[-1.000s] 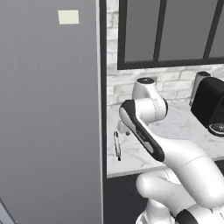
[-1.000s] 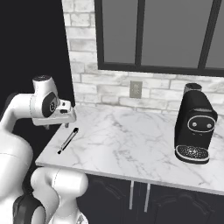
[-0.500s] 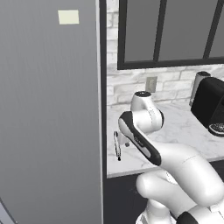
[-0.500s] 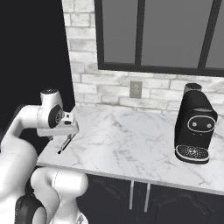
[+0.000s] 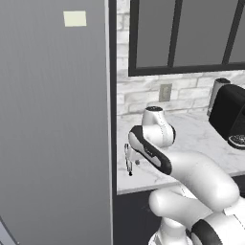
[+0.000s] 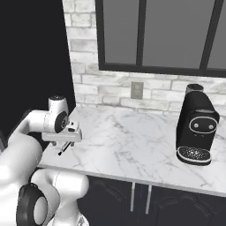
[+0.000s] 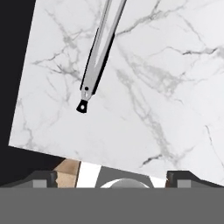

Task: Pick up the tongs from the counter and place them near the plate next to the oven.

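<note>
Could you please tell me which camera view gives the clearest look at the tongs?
The hand view: the tongs lie large and unobstructed on the counter. In the left base view they look small, and in the right one only their short near end shows beside the arm.

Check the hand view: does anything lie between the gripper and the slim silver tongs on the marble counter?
Nothing visible does. The slim silver tongs with black tips lie alone on bare white marble counter, ahead of the gripper, whose fingertips stand wide apart.

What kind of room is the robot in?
Most likely a kitchen: a white marble counter over dark cabinets, a black coffee machine by the brick wall, and metal tongs lying on the counter.
</note>
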You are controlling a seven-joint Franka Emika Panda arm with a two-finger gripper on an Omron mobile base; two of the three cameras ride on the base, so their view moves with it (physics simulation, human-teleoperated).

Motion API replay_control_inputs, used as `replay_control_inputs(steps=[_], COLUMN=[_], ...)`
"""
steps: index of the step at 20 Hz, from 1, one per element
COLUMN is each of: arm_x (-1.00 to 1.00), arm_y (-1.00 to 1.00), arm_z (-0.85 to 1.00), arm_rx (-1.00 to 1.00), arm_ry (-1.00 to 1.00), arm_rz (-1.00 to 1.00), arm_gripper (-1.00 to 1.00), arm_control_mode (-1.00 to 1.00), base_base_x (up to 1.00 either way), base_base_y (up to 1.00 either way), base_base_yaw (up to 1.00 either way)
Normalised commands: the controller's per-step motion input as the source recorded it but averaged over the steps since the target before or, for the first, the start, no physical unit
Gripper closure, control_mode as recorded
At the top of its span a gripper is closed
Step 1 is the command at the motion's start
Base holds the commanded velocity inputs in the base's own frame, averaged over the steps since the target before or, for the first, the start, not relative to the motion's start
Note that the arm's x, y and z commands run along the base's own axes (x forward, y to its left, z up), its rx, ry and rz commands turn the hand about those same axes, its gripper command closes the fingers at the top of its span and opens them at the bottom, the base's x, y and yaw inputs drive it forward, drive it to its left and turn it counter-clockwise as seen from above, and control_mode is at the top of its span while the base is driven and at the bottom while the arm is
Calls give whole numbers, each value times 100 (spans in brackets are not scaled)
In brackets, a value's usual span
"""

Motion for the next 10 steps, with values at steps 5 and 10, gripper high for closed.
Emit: replay_control_inputs(steps=[5, 10], arm_x=[16, 10], arm_y=[1, 4], arm_z=[-16, -15], arm_rx=[3, 1], arm_ry=[0, 0], arm_rz=[-11, -10], arm_gripper=[-100, -100], arm_control_mode=[-100, -100], base_base_x=[0, 0], base_base_y=[0, 0], base_base_yaw=[0, 0])
